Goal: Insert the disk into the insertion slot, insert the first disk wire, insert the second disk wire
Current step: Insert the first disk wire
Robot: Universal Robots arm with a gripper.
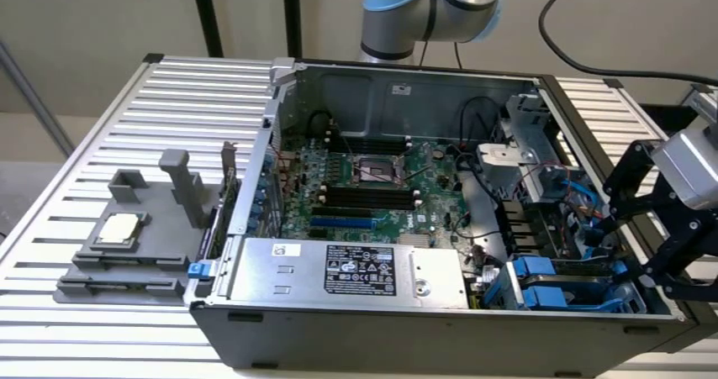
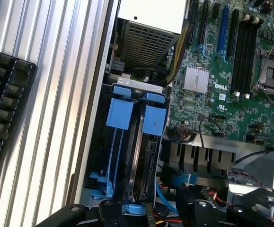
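An open computer case (image 1: pixel 426 333) on a slatted table (image 1: pixel 202 93) holds a motherboard (image 1: pixel 371 186) at its centre, a silver power supply (image 1: pixel 348 270) at six o'clock and the slot (image 2: pixel 136 86) at four o'clock in the exterior view. The disk (image 2: pixel 145 156) sits edge-on inside the slot, between blue tabs. The claw (image 1: pixel 634 253) hangs just over it, fingers spread wide, gripping nothing.

Computer case (image 1: pixel 393 85) on a slatted table (image 1: pixel 191 102); stand (image 1: pixel 146 265) at the exterior view's left of it; insertion slot (image 1: pixel 550 282) inside, right.
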